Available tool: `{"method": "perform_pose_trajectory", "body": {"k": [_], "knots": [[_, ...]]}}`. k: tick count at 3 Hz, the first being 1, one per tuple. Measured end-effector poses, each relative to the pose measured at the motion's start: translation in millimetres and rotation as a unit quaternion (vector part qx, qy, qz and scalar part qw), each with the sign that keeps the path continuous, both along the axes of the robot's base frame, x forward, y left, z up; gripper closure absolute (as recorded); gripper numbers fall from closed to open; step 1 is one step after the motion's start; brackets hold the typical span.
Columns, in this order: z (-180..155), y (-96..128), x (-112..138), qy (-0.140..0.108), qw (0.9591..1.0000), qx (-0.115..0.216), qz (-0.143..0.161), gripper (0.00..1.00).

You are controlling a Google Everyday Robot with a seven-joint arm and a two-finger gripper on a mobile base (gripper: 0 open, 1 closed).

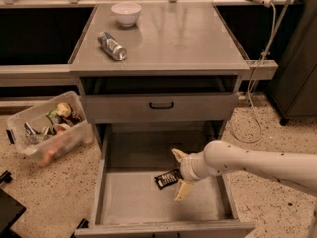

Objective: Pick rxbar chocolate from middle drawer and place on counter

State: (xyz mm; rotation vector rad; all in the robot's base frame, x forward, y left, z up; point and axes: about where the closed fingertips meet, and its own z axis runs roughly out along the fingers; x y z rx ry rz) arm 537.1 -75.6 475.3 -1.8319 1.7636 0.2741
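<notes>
Under the bench, the middle drawer is sitting open. Its floor is flat and hard, so closing fingers could be scraping it, or pushing the thin rxbar chocolate away instead of catching it. The end effector is hanging in the drawer's right half, fingers spread wide, gripping nothing. The bar is lying flat mid-drawer, one end between those fingers.

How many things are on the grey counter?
2: a white bowl back left on the counter, a silver can lying in front of it. The gripper is open in the middle drawer, at the rxbar chocolate.
</notes>
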Motion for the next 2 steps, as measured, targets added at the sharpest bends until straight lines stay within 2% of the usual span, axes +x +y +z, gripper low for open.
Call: {"method": "perform_pose_trajectory", "body": {"k": [1,2], "knots": [[-33.7,11.9,20.8,0.018,0.9996,0.021,0.000,0.00],[-33.8,12.0,20.8,0.018,0.9996,0.021,0.000,0.00]]}}
